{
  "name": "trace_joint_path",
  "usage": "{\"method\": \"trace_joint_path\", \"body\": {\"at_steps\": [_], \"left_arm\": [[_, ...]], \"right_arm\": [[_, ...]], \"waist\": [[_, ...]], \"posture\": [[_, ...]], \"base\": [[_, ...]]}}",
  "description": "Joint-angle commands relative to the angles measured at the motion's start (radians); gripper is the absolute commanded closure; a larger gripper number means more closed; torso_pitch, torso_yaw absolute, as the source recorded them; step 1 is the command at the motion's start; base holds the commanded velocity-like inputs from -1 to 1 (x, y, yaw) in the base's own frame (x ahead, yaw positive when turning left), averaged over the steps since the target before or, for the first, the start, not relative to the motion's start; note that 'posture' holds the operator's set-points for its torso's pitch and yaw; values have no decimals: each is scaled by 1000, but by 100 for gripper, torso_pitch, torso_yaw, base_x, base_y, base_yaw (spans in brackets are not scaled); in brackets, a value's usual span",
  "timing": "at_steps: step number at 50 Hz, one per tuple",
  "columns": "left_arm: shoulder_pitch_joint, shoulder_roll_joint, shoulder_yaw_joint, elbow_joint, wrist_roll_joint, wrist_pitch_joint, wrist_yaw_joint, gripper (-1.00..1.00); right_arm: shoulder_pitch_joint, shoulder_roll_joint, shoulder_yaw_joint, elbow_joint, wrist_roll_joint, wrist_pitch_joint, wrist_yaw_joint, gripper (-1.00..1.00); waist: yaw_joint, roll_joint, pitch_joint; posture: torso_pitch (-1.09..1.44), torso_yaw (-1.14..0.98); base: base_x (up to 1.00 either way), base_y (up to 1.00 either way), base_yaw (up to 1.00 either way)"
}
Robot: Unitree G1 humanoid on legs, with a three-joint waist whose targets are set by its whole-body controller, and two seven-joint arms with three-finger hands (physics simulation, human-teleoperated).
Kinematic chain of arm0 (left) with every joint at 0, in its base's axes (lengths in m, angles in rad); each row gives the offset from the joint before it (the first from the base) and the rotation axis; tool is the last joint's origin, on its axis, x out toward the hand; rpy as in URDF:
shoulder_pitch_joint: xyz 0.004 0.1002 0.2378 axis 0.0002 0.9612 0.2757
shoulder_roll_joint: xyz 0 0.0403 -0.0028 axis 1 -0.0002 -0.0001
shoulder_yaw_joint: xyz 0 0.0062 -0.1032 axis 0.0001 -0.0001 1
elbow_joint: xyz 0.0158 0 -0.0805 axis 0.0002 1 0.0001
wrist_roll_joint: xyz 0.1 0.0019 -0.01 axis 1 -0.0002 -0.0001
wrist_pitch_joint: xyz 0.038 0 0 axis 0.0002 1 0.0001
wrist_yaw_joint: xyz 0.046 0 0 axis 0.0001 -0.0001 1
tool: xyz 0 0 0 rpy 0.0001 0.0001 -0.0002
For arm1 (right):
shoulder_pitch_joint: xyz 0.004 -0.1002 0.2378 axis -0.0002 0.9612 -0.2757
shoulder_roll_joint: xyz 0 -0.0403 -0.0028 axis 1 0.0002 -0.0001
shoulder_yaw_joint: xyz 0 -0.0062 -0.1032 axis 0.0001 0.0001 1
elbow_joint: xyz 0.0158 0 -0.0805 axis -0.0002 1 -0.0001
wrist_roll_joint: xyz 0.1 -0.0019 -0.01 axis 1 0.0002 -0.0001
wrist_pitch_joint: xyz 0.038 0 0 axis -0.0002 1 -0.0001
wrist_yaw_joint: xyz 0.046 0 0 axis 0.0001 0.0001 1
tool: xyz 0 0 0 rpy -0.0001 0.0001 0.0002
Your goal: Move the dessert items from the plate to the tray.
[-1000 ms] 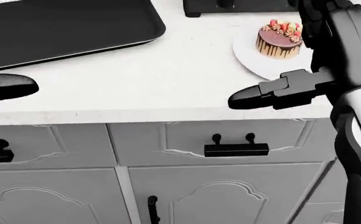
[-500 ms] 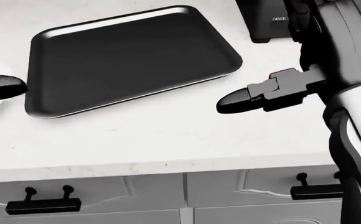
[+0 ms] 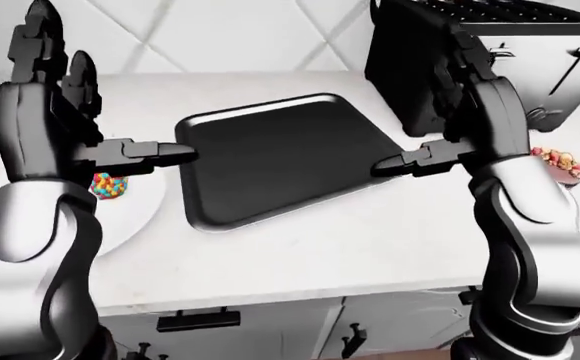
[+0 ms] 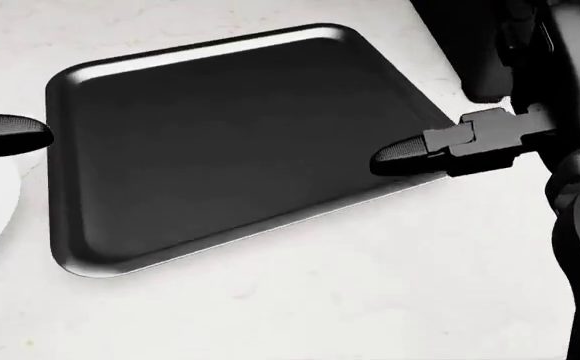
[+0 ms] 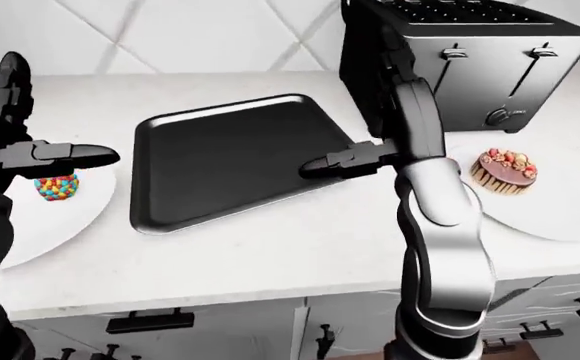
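A black tray (image 5: pixel 235 154) lies in the middle of the white counter. To its left a white plate (image 5: pixel 70 217) holds a small dessert topped with coloured sweets (image 5: pixel 56 185). At the right of the right-eye view a second white plate (image 5: pixel 560 217) carries a chocolate cake with strawberries (image 5: pixel 503 171). My left hand (image 3: pixel 100 112) is raised above the left plate, open, with its thumb pointing at the tray. My right hand (image 5: pixel 360 112) hovers open over the tray's right edge, left of the cake. Neither hand holds anything.
A dark toaster (image 5: pixel 470 52) stands at the top right, just above the cake plate and close behind my right hand. The counter's lower edge (image 5: pixel 270 296) has grey drawers with black handles (image 5: pixel 150 321) under it. A tiled wall closes the top.
The whole picture has shifted: the camera swung from the cake plate and cabinet fronts to the tray, which now fills the head view. Both hands keep their open pose.
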State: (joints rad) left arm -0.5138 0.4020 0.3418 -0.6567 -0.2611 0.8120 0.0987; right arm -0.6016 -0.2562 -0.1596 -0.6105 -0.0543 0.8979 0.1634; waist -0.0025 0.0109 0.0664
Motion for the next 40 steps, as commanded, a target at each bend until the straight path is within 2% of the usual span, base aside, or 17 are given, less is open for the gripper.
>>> {"method": "trace_joint_path", "body": {"at_steps": [1, 8, 10, 12, 13, 17, 22, 23, 25, 28, 29, 30, 32, 33, 34, 38, 40], "left_arm": [[-22, 21, 21, -19, 8, -35, 3, -100], [12, 14, 28, 30, 21, -111, -21, -100], [10, 15, 26, 17, 21, -95, -17, -100], [10, 14, 27, 2, 18, -80, -13, -100], [12, 13, 27, 0, 19, -80, -15, -100], [15, 13, 31, 13, 22, -96, -21, -100], [5, 18, 34, 3, 16, -76, -19, -100], [5, 19, 33, 10, 18, -84, -20, -100], [2, 21, 31, 17, 18, -89, -20, -100], [-3, 23, 28, 10, 18, -77, -17, -100], [-2, 22, 28, 11, 18, -80, -18, -100], [-1, 21, 27, 8, 19, -78, -17, -100], [3, 21, 30, 11, 21, -84, -19, -100], [4, 20, 30, 13, 21, -87, -20, -100], [9, 19, 29, 13, 23, -90, -21, -100], [18, 18, 31, 18, 30, -103, -28, -100], [17, 20, 34, 13, 30, -96, -29, -100]], "right_arm": [[-31, -5, -10, -26, 2, -26, -10, -100], [-24, -10, 5, -28, -12, -30, -9, -100], [-23, -8, 5, -26, -16, -31, -7, -100], [-26, -8, 6, -29, -18, -25, -6, -100], [-25, -9, 6, -31, -21, -23, -4, -100], [-30, -19, 4, -49, -34, 4, 6, -100], [-40, -15, -5, -48, -40, 27, 8, -100], [-43, -19, 0, -47, -42, 30, 9, -100], [-53, -23, 5, -46, -44, 39, 11, -100], [-56, -27, 6, -52, -50, 39, 18, -100], [-54, -26, 5, -53, -52, 36, 18, -100], [-51, -27, 6, -55, -57, 35, 19, -100], [-46, -26, 4, -64, -60, 37, 22, -100], [-45, -23, 1, -65, -59, 37, 22, -100], [-39, -22, 1, -66, -60, 34, 23, -100], [-36, -22, 3, -63, -69, 29, 25, -100], [-41, -30, 2, -69, -78, 46, 27, -100]], "waist": [[11, -27, -37], [3, -52, 5], [-7, -18, -7], [-13, 62, -41], [0, 10, -19], [4, -25, -37], [10, -11, -46], [11, -7, -64], [2, 64, -52], [0, 80, -73], [-1, 64, -93], [11, 17, -75], [26, -23, -31], [32, -68, -31], [30, -34, -17], [10, 19, -35], [4, 19, -32]], "posture": [[0, 0], [0, 0], [0, 0], [0, 0], [0, 0], [0, 0], [0, 0], [0, 0], [0, 0], [0, 0], [0, 0], [0, 0], [0, 0], [0, 0], [0, 0], [0, 0], [0, 0]], "base": [[0, 0, 0], [0, 0, 0], [0, 0, 0], [0, 0, 0], [0, 0, 0], [0, 0, 0], [0, 0, 0], [0, -44, 0], [-21, -86, 0], [-28, -72, 0], [-5, -5, 0], [0, 0, 0], [0, 0, 0], [0, 0, 0], [0, 0, 0], [0, 0, 0], [0, 0, 0]]}}
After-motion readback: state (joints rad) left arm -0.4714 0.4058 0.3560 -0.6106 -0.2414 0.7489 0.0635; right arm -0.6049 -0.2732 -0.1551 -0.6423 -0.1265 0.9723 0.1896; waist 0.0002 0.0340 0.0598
